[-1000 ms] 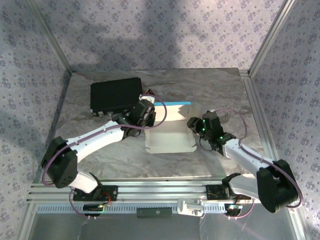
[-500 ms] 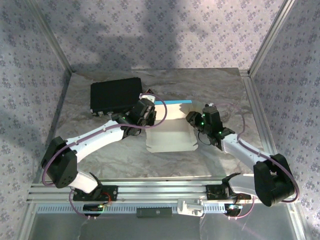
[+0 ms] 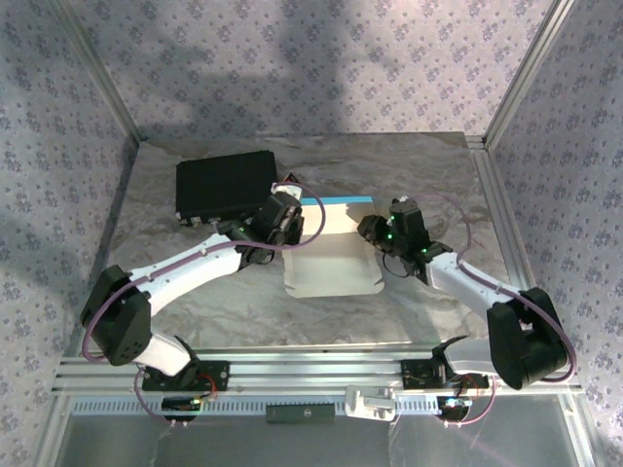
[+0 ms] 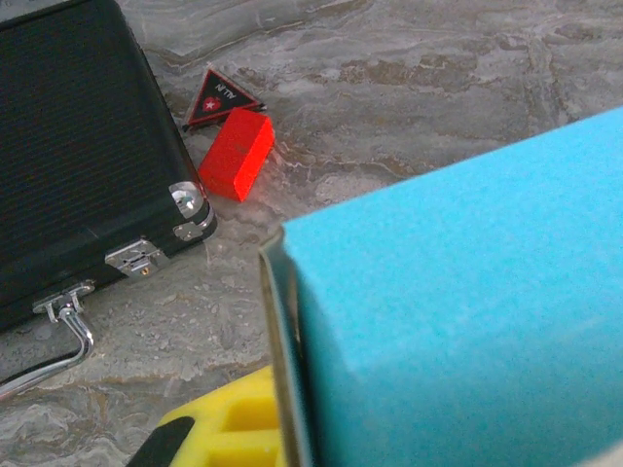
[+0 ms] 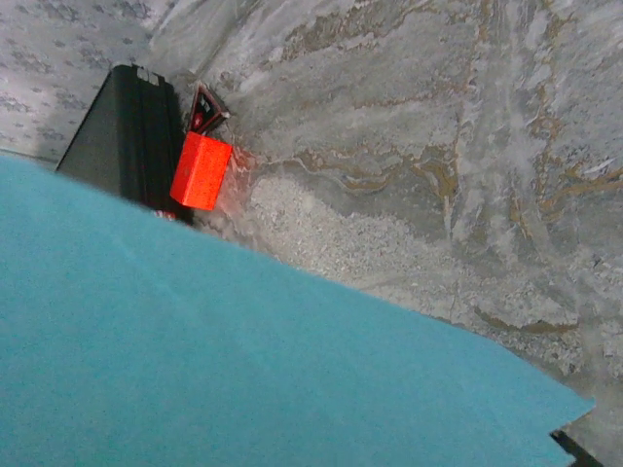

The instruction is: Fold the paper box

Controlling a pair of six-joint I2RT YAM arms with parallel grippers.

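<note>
Left jaws first: they were at the far-left corner of the paper box (image 3: 331, 258). Cyan card crowded that wrist camera, so you couldn't tell whether they were apart or clamped. A yellow piece (image 4: 229, 428) showed just under the card's edge. It was the same on the right: the right jaws were at the box's right edge with card across the lens, their state unreadable. The box lay mid-tabletop (image 3: 409, 175), white face up, cyan strip toward the far edge.

My worry was two arms on one thin sheet. Any opposing pull would likely buckle or tear it instead of creasing it along a fold line. And if neither grip was real, the sheet could simply slide.

The far-left side was tight. The red block (image 4: 237, 153) sat near that corner, with a black triangular tag (image 4: 219, 97) just beside it and the black case (image 3: 222, 190) alongside. A left-wrist swing that way could knock them. Your room was toward the near and right edges, out to the metal rail (image 3: 501, 233).
</note>
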